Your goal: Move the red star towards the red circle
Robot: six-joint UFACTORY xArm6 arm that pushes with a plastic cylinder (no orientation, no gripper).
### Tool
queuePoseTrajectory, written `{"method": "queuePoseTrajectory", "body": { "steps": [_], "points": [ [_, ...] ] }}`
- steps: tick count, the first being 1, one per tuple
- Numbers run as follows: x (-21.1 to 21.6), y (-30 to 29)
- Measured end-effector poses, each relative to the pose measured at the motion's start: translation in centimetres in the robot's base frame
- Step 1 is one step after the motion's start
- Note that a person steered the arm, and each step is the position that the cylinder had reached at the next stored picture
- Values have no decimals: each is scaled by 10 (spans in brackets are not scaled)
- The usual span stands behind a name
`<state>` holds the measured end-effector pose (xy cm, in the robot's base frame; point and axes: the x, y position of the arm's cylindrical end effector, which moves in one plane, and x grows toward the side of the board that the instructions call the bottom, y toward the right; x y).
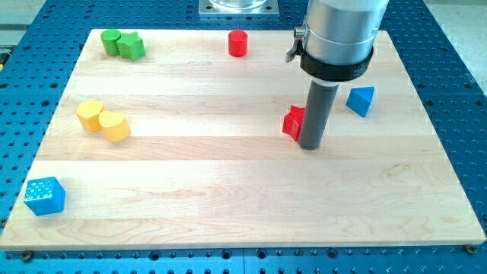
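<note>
Leftmost, a blue cube [43, 195] is seen at the board's near-left corner, with a yellow hexagonal block [89, 115] and a yellow heart-like block [115, 126] touching each other further up, and a green cylinder [112, 41] pressed against a green star [132, 46] at the view's top left; none of these is concerned in the move. Further right, the red circle [239, 43], a short upright cylinder, is found near the board's top edge. The red star [294, 122] is placed right of centre, partly hidden by the rod, and my tip [310, 146] is set just beside it, against its right and slightly lower flank; contact looks likely but cannot be confirmed. No claw is carried by this arm, so no spread or pinched state can be told: only a plain rod is shown. The decisive relation is judged thus: the red circle lies up and to the view's left of the red star, while my tip is held on the star's opposite, lower-right side, so a push toward the upper left would be roughly lined up. At the far right, a blue triangular block [361, 100] is left well clear of that path on the wooden board [228, 198].
</note>
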<state>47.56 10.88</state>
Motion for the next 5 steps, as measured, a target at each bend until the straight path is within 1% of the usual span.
{"method": "queuePoseTrajectory", "body": {
  "steps": [1,2,3,4,5],
  "points": [
    [-16,-4],
    [-100,-107],
    [-119,-132],
    [-125,-194],
    [-154,-151]
  ]
}}
